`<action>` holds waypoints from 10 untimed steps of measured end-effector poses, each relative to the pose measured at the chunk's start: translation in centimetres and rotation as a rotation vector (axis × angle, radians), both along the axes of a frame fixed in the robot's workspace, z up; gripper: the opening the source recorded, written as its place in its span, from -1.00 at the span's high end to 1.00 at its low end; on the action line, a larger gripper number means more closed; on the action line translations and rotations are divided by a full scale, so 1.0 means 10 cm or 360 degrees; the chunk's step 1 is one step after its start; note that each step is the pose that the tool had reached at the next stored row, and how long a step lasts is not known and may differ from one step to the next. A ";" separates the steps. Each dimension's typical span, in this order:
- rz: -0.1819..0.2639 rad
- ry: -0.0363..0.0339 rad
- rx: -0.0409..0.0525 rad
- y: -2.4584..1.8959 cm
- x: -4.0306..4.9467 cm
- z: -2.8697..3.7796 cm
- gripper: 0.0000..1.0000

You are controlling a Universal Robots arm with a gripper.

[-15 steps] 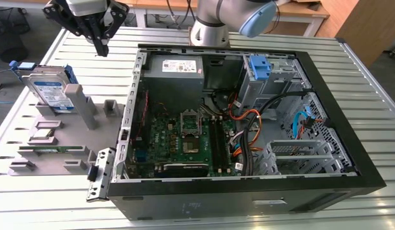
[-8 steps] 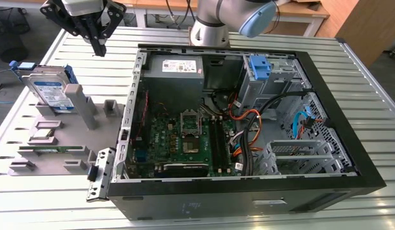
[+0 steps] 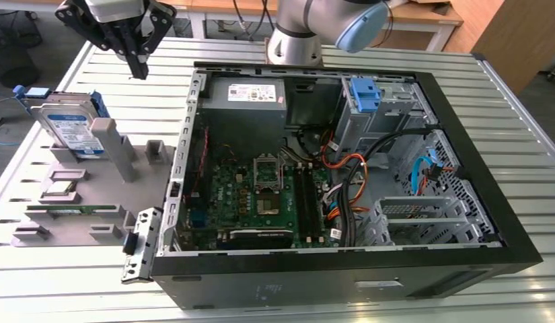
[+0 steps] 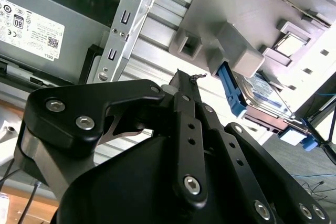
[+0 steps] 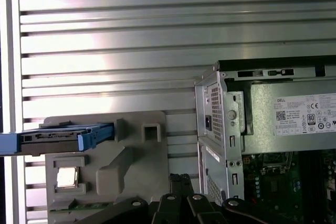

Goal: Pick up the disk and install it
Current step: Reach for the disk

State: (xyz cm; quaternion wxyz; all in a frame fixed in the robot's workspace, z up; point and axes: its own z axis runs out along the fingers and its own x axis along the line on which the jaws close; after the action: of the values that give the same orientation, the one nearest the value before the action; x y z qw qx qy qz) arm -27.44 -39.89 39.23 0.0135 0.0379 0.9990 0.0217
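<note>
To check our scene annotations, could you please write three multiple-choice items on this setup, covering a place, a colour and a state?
1. Where is the disk?
A. On edge in the grey holder, on the exterior view's left of the computer case.
B. In the case's drive cage.
C. Flat on the motherboard.
2. What colour is the disk's carrier frame?
A. Red.
B. Blue.
C. Yellow.
3. How is the gripper?
A. Shut on the disk.
B. Shut, empty, apart from the disk.
C. Wide open.
Answers: 1 A, it stands in the holder outside the case; 2 B, blue plastic edges the disk; 3 B, the fingers meet with nothing between them.
</note>
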 end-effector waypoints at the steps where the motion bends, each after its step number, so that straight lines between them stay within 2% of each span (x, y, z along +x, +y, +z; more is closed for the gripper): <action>1: 0.0000 0.0000 0.0000 0.000 -0.006 0.000 0.80; 10: 0.0000 0.0000 0.0000 0.000 -0.102 -0.001 0.80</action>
State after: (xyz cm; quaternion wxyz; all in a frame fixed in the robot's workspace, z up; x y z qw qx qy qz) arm -28.46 -39.90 39.22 0.0135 0.0378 0.9990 0.0217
